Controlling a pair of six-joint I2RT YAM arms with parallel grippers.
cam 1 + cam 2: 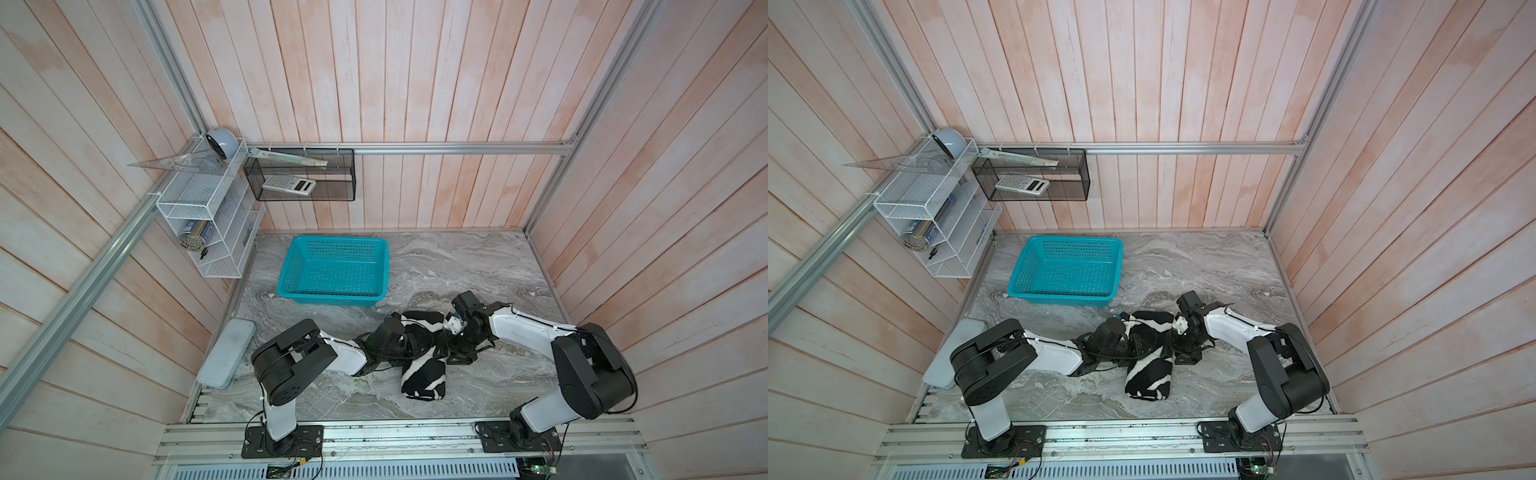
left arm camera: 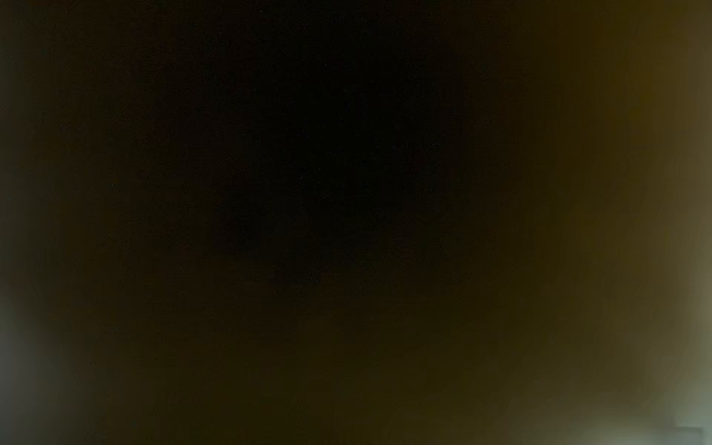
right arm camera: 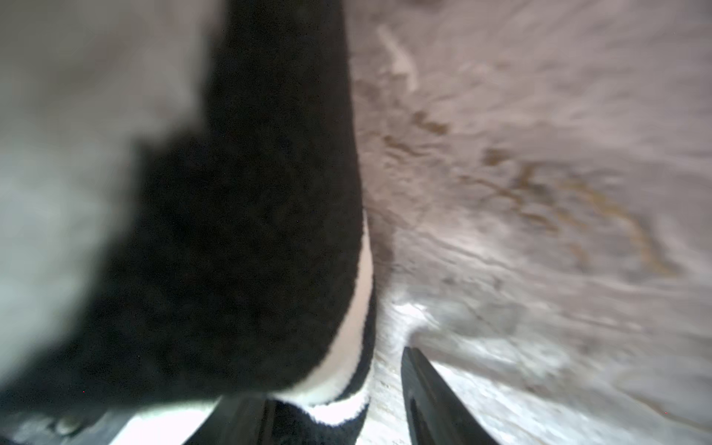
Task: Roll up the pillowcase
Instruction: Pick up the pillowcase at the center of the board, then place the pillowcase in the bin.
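Pillowcase [image 1: 423, 376], zebra-striped bundle on tabletop [image 1: 478, 266]

Both low: left arm [image 1: 338, 353] and right arm [image 1: 525, 328] stretch forearms inward, wrists nearly meeting. On left gripper [image 1: 404, 344] tips hidden, wrist view dark, state unreadable. The right gripper [image 3: 323, 385] tips down, jaws apart; one finger [image 3: 427, 400] stands free.
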